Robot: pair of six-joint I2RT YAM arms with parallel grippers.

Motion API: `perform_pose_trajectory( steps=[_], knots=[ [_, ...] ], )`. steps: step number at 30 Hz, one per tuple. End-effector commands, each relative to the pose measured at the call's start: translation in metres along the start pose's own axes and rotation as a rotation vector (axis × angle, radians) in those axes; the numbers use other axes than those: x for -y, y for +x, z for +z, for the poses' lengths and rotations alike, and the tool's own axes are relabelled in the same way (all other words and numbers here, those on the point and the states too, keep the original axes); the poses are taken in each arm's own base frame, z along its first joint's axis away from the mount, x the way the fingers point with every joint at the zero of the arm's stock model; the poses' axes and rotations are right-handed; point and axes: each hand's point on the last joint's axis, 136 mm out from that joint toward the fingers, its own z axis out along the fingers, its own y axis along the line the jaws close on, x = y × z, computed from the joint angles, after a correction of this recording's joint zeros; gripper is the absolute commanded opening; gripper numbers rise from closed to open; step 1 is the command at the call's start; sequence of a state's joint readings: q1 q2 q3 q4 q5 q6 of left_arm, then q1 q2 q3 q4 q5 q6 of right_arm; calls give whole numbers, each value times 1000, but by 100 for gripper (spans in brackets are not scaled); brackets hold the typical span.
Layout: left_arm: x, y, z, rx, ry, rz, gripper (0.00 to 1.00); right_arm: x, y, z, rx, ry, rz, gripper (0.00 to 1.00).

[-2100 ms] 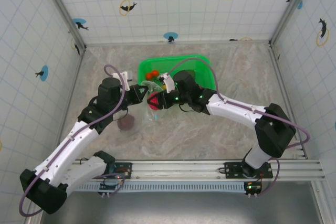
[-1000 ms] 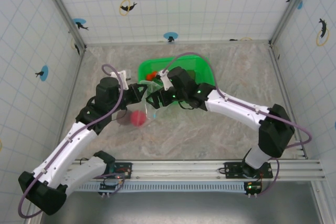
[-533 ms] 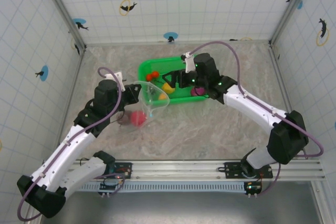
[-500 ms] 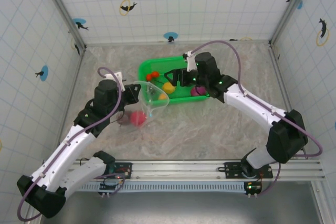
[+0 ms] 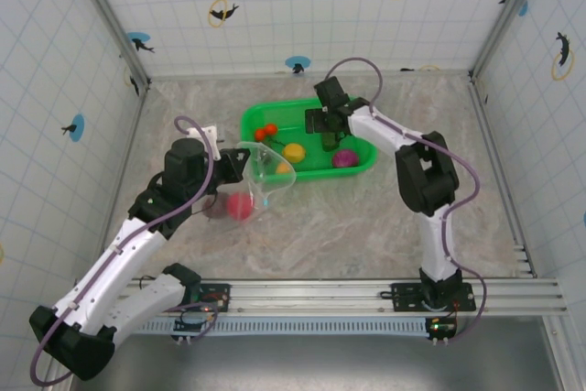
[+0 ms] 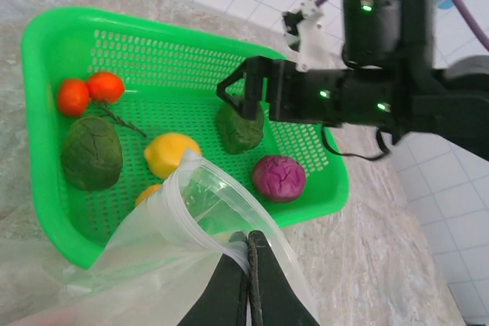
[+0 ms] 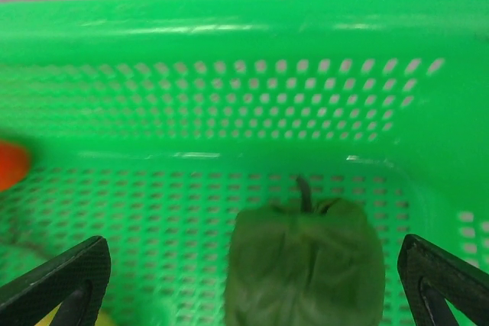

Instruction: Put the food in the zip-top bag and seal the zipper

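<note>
- left gripper (image 6: 247, 243): near-left of tabletop centre, jaws shut tight on the rim of the zip-top bag (image 6: 164, 253), pinching the clear film between the fingertips.
- Bag sits just on the near side of the green basket's (image 6: 46, 36) near-left corner. Mouth is held up and gapes open toward the basket.
- zipper (image 6: 177, 188): pale thick strip around the bag mouth, curled into an open loop, not sealed.
- pink food piece (image 5: 240, 205) lies low in the bag, on the tabletop (image 5: 366, 217) side nearer the arm bases.
- maroon piece (image 5: 217, 209) sits just left of the pink one, partly under the left arm. Can't tell if it is inside the film.
- Basket sits at tabletop centre, toward the far edge, long side running left-right.
- Basket near-left end: orange piece (image 6: 147, 193) half hidden behind the bag rim, lemon (image 6: 171, 153) just beside it, dark green leafy vegetable (image 6: 92, 153) further left.
- purple cabbage (image 6: 279, 178) is at the basket's near-right end, apart from the lemon.
- Two tomatoes (image 6: 89, 92) on one stem sit by the basket's far-left wall.
- green pepper (image 7: 306, 265) is mid-basket, upright, stem up.
- right gripper (image 7: 250, 269): inside the basket over the pepper, jaws spread wide, one finger each side of it, holding nothing. Gap visible both sides in the wrist view.
</note>
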State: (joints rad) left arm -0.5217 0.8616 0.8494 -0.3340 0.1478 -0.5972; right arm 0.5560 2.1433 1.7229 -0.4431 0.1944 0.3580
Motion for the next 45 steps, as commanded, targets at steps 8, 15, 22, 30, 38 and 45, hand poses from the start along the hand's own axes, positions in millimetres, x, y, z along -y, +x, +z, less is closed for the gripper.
perform_pose_trajectory(
  steps=[8, 15, 22, 30, 38, 45],
  knots=[
    [0, 6, 1, 2, 39, 8, 0, 37, 25, 44, -106, 134, 13, 94],
    [0, 5, -3, 15, 37, 13, 0, 40, 33, 60, -137, 88, 52, 74],
    [0, 5, -5, 20, 33, 16, 0, 25, 13, 32, -67, -17, 78, 64],
    [1, 8, 5, -1, 49, -2, 0, 20, -8, -15, 49, -132, 121, 64],
    [10, 5, 13, -20, 84, -21, 0, 4, -26, -87, 208, -325, 131, 66],
    [19, 1, 16, -31, 125, -44, 0, -19, -25, -175, 349, -525, 132, 66]
  ],
)
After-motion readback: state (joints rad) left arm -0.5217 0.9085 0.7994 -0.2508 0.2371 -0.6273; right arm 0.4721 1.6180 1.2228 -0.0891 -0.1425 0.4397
